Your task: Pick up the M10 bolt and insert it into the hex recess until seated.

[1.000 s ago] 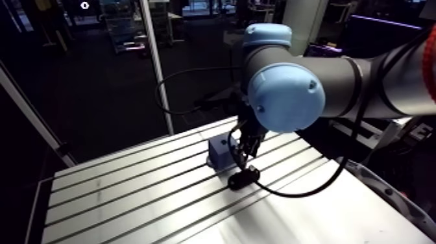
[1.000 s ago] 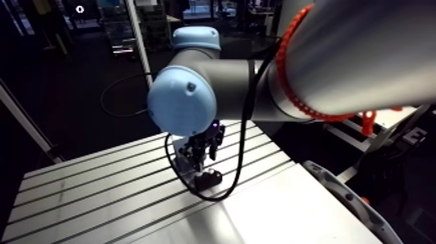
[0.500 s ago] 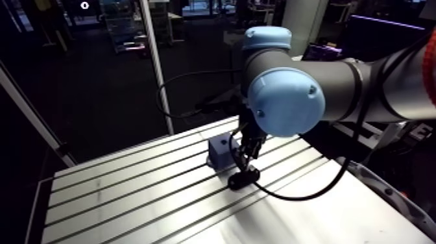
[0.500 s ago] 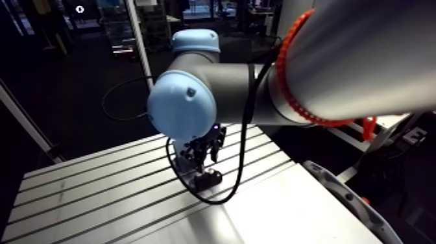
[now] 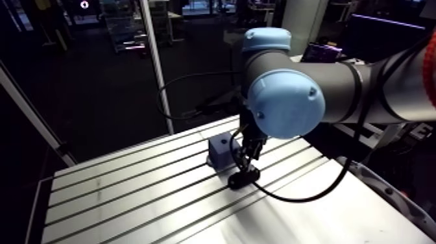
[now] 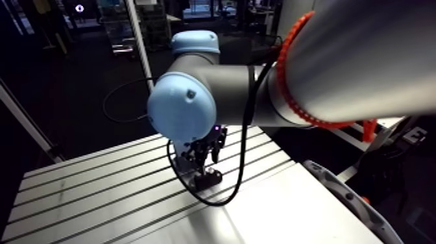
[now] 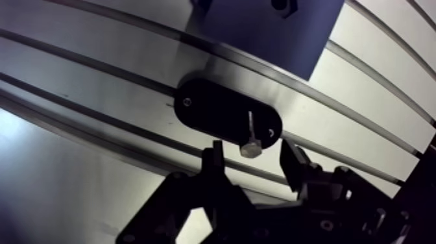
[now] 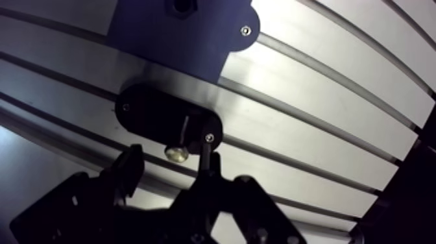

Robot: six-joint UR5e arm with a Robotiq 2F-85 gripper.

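The robot arm (image 5: pixel 285 102) hung over the slotted aluminium table (image 5: pixel 123 188), its wrist low above a black oval holder (image 7: pixel 211 110) that sat along one of the table's grooves.

Seen from the wrist, the jaws were released. One finger (image 7: pixel 212 161) stood on either side of the bolt (image 7: pixel 250 135), with bare space between each finger and the bolt's head, so nothing was gripped.

The bolt, pale and slim, was at the rounded end of the holder nearest the jaws. Its shank showed against the black surface and its head sat at the holder's edge. Whether it stood upright or lay flat could not be told from the wrist view. Two small screws (image 7: pixel 187 101) dotted the holder's face, one near each end.

Just beside the holder, on the side away from the jaws, stood a blue block (image 7: pixel 259 36), with one of the table's grooves running along between the two. A dark recess (image 8: pixel 181 5) opened in the block's top face, partly cut off at the edge of the wrist view. The bolt was well apart from it.

In the arm view the block appeared as a small cube beside the wrist, with the holder in front of it and directly under the jaws.
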